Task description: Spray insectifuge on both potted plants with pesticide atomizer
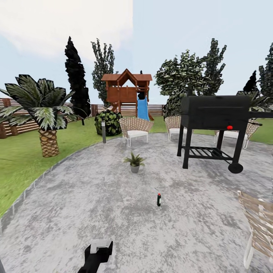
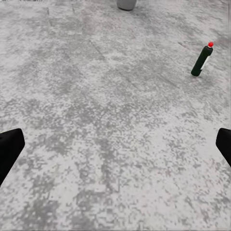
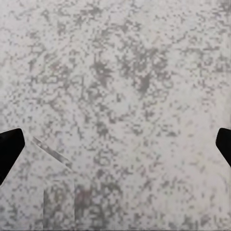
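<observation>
The atomizer [image 1: 159,200] stands upright on the grey patio [image 1: 113,212], alone, with bare paving all round it. In the left wrist view the atomizer [image 2: 202,59] shows as a slim dark-green bottle with a red dot on top, leaning slightly in the picture and well apart from the fingers. Beyond it on the patio, toward the seats, sits 1 potted plant [image 1: 134,162], a low green rosette in a small grey pot; the bottom of that pot [image 2: 126,4] just enters the left wrist view.

The left gripper [image 2: 115,149] hangs over bare paving with its fingers [image 2: 8,149] spread wide at the 2 sides of the picture, holding nothing. In the head view its dark arm [image 1: 96,256] rises from the lower edge, short of the atomizer. The right gripper [image 3: 115,147] is likewise spread wide over mottled paving, with nothing between its fingers [image 3: 9,147].

To the right of the atomizer stands a black grill [image 1: 214,125] on legs. Behind the plant are 2 wicker chairs [image 1: 135,130], a grey bollard lamp [image 1: 103,131] and a wooden playhouse [image 1: 127,93] with a blue slide. A palm [image 1: 44,113] grows on the lawn [image 1: 22,159] at left, before a slatted fence [image 1: 15,121]. Another wicker chair [image 1: 258,227] is at the right edge.
</observation>
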